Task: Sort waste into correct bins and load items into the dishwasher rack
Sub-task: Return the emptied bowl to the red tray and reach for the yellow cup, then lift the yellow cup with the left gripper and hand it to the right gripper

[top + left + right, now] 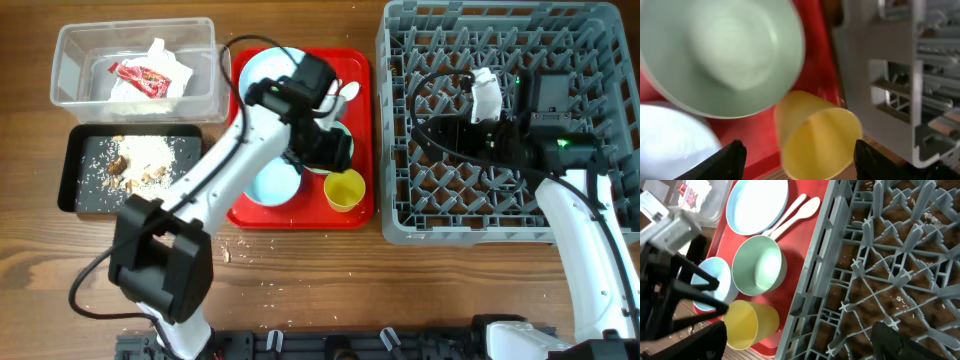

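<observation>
**Left gripper** [806, 160], jaws apart and empty, hangs over the cup [815, 135] with one finger on each side. The cup sits mid-counter, at the red tray's [815, 55] corner nearest the rack [890, 100].

**Advice:** descend centred, close on the cup wall, and lift straight up before swinging right.

**In the way:** the green bowl [725, 50] just beside the cup on its far-edge side, the blue bowl [670, 145] to the left, and the rack wall close on the right.

**Right gripper** [802, 342], also spread and empty, hovers over the rack by the right edge.

**Bins:** the tub [70, 60] and black tray [75, 170], at the far-left corner, hold the waste.
</observation>
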Tool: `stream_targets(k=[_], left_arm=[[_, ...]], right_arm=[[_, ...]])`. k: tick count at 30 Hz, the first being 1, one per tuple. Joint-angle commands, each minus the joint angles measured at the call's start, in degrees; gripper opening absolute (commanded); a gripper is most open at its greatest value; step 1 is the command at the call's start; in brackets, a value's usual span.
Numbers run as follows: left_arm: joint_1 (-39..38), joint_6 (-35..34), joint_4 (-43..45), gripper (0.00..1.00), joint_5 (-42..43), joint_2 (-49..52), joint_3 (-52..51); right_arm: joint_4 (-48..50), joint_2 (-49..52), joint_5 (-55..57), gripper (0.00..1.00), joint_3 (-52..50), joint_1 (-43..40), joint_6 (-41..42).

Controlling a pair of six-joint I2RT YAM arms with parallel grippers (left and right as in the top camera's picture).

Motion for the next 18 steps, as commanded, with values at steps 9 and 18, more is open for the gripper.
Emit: stream_targets(k=[9, 18], left_arm=[[-3.15, 4.2, 1.42, 0.42, -3.21, 5.81, -2.27], [-3.67, 1.16, 1.6, 0.04, -0.09, 5.22, -2.19]], right_arm=[[-0.2, -0.61, 2.08, 0.94, 1.01, 0.31, -0.02], [-0.09, -0.61, 2.01, 0.94, 1.01, 0.31, 0.04]])
